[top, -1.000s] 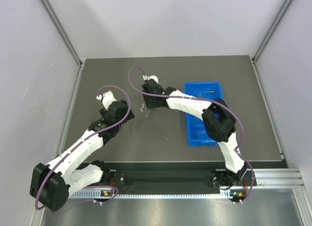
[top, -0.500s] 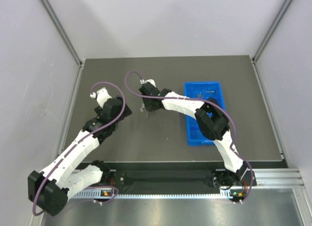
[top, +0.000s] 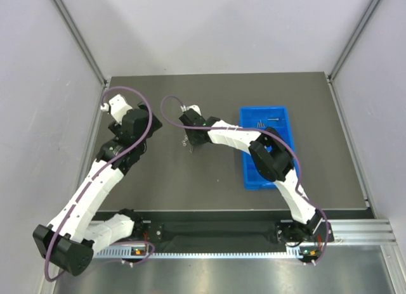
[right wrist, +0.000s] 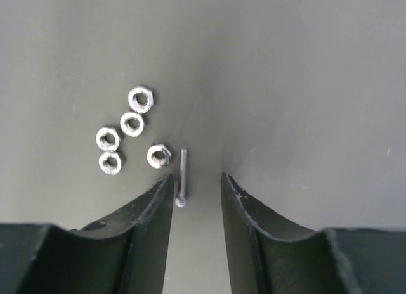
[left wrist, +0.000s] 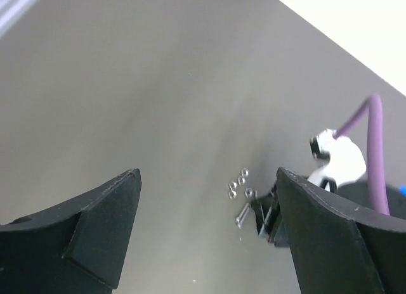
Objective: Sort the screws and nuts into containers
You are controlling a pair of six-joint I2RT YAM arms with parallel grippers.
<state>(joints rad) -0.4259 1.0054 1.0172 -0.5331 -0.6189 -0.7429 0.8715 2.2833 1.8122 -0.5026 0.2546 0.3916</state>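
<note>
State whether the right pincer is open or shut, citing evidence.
Open: the right pincer has its fingers apart, with a screw lying flat between them.

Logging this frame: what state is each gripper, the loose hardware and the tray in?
left gripper: open, empty, held above the table.
right gripper: open, low over the table, straddling one screw.
screw: lying flat on the table, not clamped.
nuts: five, loose and flat on the table beside the screw.
blue tray: on the table, a few screws in its far compartment.
</note>
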